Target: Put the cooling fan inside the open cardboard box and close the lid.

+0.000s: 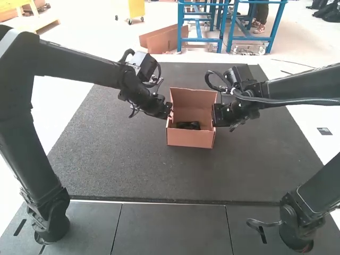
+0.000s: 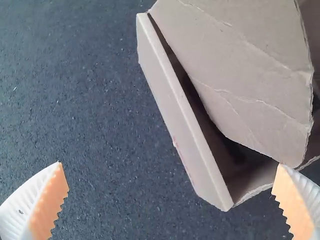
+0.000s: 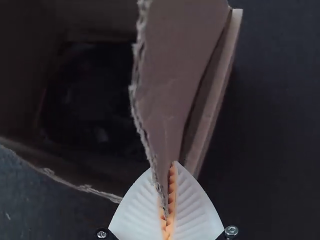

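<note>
While the left jaws gape beside the cardboard box point(image 1: 190, 137), the right jaws pinch its flap point(image 3: 175, 90), fan point(image 1: 188, 126) inside.

Black speckled mat point(image 1: 133, 164) with white floor around it, bright even light.

The cardboard box point(image 1: 190, 139) is plain brown paperboard, matt and dry-looking. Its side flap point(image 3: 175, 85) shows faint creases and a torn, fibrous edge. The mat point(image 1: 106, 159) beneath is dark, coarse and grainy, finely speckled like rubber crumb. The right gripper point(image 3: 170, 170) has white ribbed plastic fingers, smooth and faintly satin, with orange toothed pads.
</note>
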